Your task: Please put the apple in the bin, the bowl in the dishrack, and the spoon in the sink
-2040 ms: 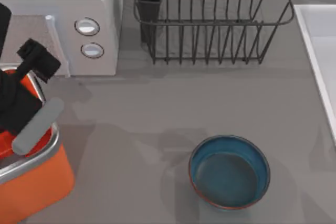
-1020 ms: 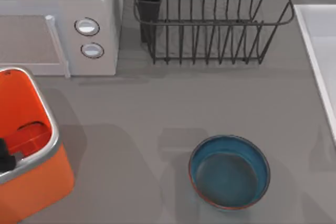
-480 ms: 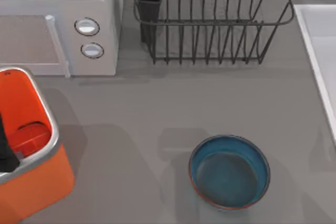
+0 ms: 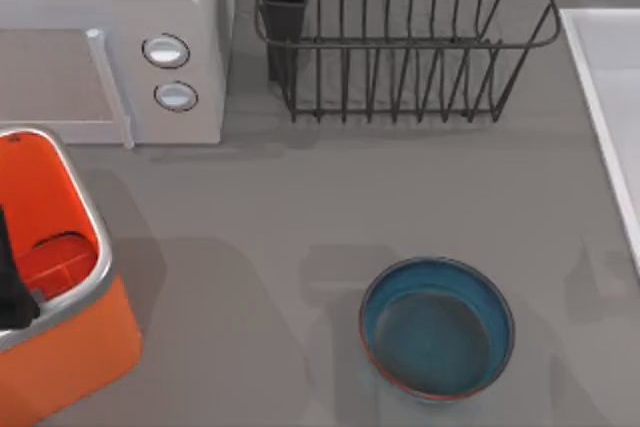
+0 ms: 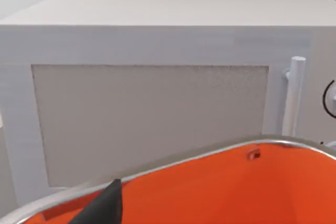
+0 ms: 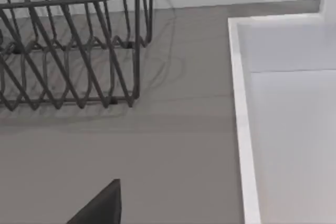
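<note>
Top view: left arm point(image 4: 12, 277) has drawn back to the bin's point(image 4: 85, 217) edge, its pincer's state untellable; apple point(image 4: 55, 259) apparently binned; bowl point(image 4: 437, 327) awaits the dishrack point(image 4: 405, 37).

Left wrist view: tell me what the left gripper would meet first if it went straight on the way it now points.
Probably the microwave's front door. The view looks across the bin's silver rim straight at that door, close behind it. Depth is unclear, so the far bin wall could come first if the gripper travels low.
</note>
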